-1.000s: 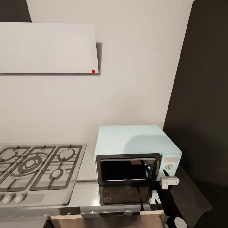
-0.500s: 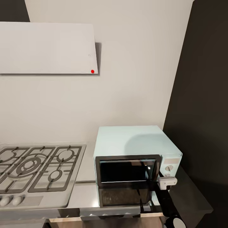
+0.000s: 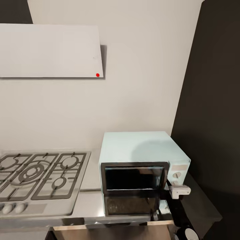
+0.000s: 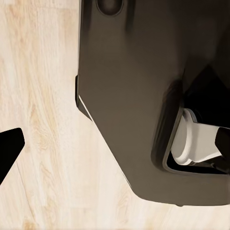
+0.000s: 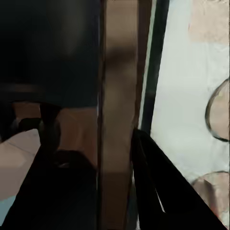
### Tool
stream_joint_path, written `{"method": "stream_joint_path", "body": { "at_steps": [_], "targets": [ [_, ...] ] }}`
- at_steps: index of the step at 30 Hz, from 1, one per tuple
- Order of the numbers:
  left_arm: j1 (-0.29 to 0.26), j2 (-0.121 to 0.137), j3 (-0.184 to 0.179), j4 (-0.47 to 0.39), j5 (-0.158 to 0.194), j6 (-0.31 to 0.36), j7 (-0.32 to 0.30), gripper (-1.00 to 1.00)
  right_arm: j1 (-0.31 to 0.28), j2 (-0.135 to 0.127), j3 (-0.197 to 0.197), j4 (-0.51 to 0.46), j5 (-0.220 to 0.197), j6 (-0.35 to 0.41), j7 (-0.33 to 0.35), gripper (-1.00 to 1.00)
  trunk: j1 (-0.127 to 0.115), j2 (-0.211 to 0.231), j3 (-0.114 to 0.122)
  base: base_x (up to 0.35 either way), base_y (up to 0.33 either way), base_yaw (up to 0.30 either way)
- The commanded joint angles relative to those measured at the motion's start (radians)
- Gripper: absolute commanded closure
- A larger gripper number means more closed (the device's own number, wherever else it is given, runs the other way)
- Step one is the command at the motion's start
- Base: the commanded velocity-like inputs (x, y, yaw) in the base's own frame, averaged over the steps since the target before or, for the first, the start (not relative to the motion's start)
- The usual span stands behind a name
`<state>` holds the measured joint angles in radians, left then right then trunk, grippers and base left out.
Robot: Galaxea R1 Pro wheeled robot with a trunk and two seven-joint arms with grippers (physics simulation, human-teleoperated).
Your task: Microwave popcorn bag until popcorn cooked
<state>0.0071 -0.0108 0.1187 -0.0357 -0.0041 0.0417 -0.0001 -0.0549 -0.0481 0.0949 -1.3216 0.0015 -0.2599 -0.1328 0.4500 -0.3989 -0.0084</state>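
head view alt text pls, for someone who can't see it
A mint-blue microwave with its dark glass door closed sits on a steel countertop, the right gripper at the door's right edge. A gas hob lies to its left, under a white wall panel with a red dot.

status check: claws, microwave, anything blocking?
Right claw at the microwave door's right edge, fingers straddling it, grip unclear. Left claw aimed at the wood floor, fingers apart. Door looks shut. Gas hob alongside.
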Motion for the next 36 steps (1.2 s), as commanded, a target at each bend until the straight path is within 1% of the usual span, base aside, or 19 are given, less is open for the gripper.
{"method": "stream_joint_path", "body": {
  "at_steps": [1,6,16,22,30,36],
  "targets": [
    [0.001,0.000,0.007,-0.003,0.000,0.004,0.000,-1.00,0.000,-0.001,0.022,0.001,0.006,-0.001,-0.004,1.00,0.000,-0.001,-0.001,-0.297,0.000,0.000],
    [0.001,0.000,0.007,-0.003,0.000,0.004,0.000,-1.00,0.000,-0.001,0.022,0.001,0.006,-0.001,-0.004,1.00,0.000,-0.001,-0.001,-0.270,0.000,0.000],
    [0.001,0.000,0.007,-0.003,0.000,0.004,0.000,-1.00,0.000,-0.001,0.022,0.001,0.006,-0.001,-0.004,1.00,0.000,-0.001,-0.001,-0.020,0.000,0.000],
    [0.001,0.000,0.007,-0.003,0.000,0.004,0.000,-1.00,0.000,-0.001,0.022,0.001,0.006,-0.001,-0.004,1.00,0.000,-0.001,-0.001,-0.229,0.000,0.000],
    [0.001,0.000,0.009,-0.003,0.000,0.004,0.000,-1.00,0.000,-0.001,0.022,0.001,0.006,-0.001,-0.004,1.00,0.000,-0.001,-0.001,-0.033,0.000,0.000],
    [0.001,0.000,0.009,-0.003,0.000,0.004,0.000,-1.00,0.000,-0.001,0.022,0.001,0.006,-0.001,-0.004,1.00,0.000,-0.001,-0.001,-0.133,0.000,0.000]
  ]
}}
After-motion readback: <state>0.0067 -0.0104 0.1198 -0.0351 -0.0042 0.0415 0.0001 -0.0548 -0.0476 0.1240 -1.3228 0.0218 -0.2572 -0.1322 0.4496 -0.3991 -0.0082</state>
